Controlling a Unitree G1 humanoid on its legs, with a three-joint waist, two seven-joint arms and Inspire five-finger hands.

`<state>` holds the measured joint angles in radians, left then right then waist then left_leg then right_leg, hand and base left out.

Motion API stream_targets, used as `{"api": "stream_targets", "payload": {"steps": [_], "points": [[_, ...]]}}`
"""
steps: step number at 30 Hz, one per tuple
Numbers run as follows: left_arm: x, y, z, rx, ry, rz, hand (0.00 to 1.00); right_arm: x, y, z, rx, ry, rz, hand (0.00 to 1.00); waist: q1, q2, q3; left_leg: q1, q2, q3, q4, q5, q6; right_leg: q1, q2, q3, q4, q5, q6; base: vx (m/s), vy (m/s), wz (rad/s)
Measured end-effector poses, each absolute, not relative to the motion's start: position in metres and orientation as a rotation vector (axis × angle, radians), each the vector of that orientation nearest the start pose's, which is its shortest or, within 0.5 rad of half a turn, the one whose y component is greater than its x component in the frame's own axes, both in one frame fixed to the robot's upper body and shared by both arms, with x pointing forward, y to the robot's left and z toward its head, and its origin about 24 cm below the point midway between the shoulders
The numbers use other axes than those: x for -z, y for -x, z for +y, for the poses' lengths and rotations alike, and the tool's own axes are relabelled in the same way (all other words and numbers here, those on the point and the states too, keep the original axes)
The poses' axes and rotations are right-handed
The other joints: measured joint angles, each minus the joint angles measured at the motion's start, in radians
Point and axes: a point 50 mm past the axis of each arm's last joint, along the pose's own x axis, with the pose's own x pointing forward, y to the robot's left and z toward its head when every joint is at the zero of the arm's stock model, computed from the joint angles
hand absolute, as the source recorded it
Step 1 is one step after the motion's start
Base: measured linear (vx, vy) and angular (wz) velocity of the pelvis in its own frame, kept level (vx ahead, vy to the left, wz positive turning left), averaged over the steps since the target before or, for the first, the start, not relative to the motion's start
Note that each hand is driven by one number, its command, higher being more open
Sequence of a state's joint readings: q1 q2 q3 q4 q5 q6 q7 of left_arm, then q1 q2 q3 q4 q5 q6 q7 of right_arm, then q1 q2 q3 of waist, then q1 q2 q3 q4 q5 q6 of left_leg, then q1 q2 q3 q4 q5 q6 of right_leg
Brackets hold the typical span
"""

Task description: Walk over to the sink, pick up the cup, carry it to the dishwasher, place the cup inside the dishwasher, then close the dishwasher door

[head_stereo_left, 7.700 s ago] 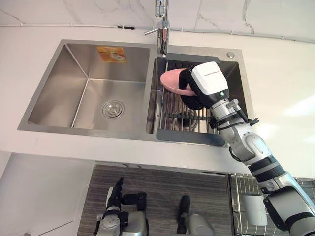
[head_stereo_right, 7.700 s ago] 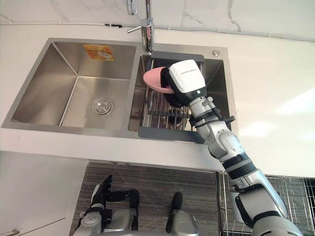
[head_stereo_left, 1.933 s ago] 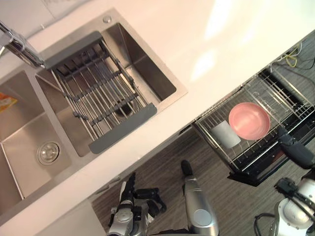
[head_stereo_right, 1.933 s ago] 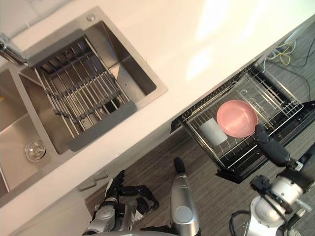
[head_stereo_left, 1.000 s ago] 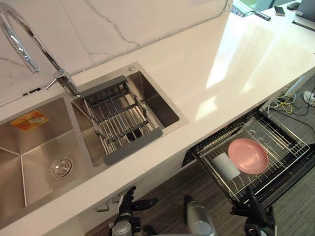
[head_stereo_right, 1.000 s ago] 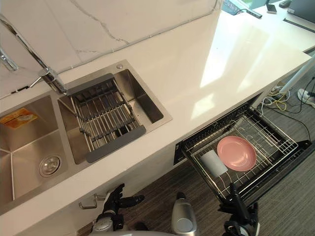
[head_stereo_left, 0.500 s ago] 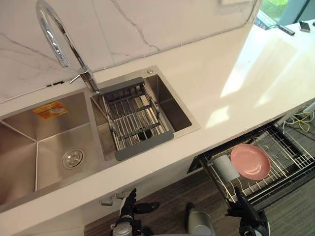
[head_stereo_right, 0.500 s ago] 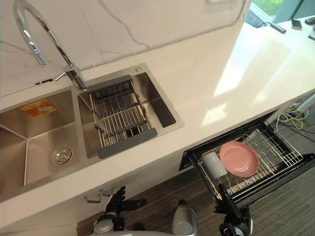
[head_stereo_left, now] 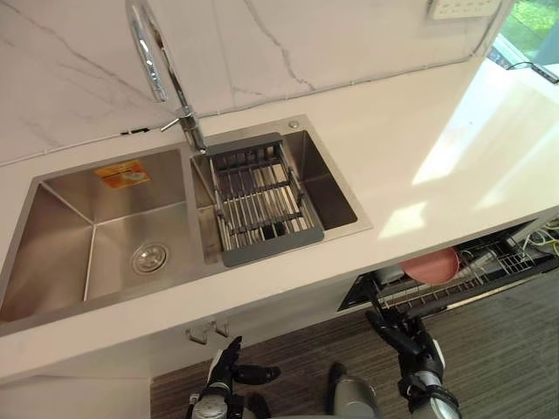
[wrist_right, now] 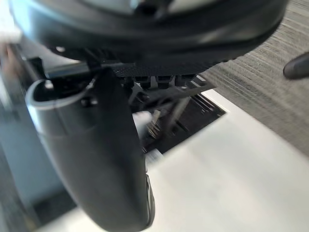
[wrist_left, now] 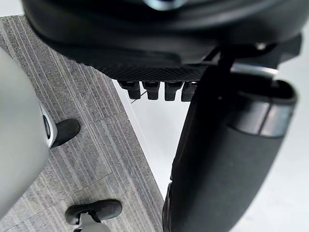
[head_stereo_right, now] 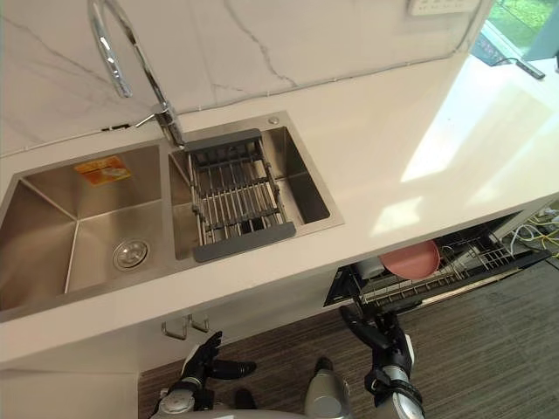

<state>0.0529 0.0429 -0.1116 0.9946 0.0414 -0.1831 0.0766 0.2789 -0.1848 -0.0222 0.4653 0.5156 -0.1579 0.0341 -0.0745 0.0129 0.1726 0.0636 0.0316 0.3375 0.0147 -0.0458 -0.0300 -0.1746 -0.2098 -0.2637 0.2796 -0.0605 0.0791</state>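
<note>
Left eye view: plate (head_stereo_left: 432, 264) in rack (head_stereo_left: 500, 267); right hand (head_stereo_left: 410, 343) spread.

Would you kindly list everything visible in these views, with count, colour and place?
sink: one, steel, two basins, set in the countertop
faucet: one, chrome, behind the sink
drying rack: one, grey, in the sink's right basin
sticker: one, orange, left basin's back wall
countertop: one, white, around the sink
dishwasher rack: one, wire, partly under the countertop
dish: one, pink, in the dishwasher rack
left robot hand: one, dark, open, low above the floor
right robot hand: one, dark, open, before the dishwasher rack
</note>
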Motion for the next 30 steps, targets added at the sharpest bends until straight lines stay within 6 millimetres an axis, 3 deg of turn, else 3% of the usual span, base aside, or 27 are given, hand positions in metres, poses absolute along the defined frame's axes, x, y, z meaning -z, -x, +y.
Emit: {"api": "stream_targets", "payload": {"steps": [8, 14, 24, 30], "points": [[0.145, -0.134, 0.157, 0.067, -0.188, 0.846, 1.00, 0.073, -0.183, -0.238, 0.095, 0.034, 0.520, 1.00, 0.009, -0.005, 0.001, -0.023, -0.006, -0.042, -0.008, 0.019, 0.005, 0.005, 0.003, -0.023, -0.038, 0.031, -0.002, -0.01, -0.006, 0.07], [0.143, -0.137, 0.161, 0.057, -0.192, 0.828, 1.00, 0.059, -0.231, -0.244, 0.138, 0.178, 0.480, 1.00, 0.026, 0.006, 0.010, -0.065, -0.008, -0.078, -0.008, 0.039, 0.010, -0.003, 0.011, -0.040, -0.091, 0.071, -0.009, -0.04, -0.002, 0.07], [0.142, -0.139, 0.170, -0.009, -0.181, 0.821, 1.00, 0.029, -0.260, -0.273, 0.313, 0.226, 0.381, 1.00, 0.026, 0.055, 0.074, -0.124, -0.011, -0.115, -0.012, 0.054, 0.009, -0.021, 0.020, -0.038, -0.162, 0.109, -0.016, -0.06, 0.006, 0.05], [0.142, -0.140, 0.169, -0.008, -0.177, 0.819, 1.00, 0.027, -0.259, -0.273, 0.298, 0.271, 0.376, 1.00, 0.022, 0.055, 0.076, -0.124, 0.007, -0.139, -0.010, 0.065, 0.004, -0.016, 0.043, -0.049, -0.163, 0.120, -0.028, 0.04, -0.039, 0.03]]}}
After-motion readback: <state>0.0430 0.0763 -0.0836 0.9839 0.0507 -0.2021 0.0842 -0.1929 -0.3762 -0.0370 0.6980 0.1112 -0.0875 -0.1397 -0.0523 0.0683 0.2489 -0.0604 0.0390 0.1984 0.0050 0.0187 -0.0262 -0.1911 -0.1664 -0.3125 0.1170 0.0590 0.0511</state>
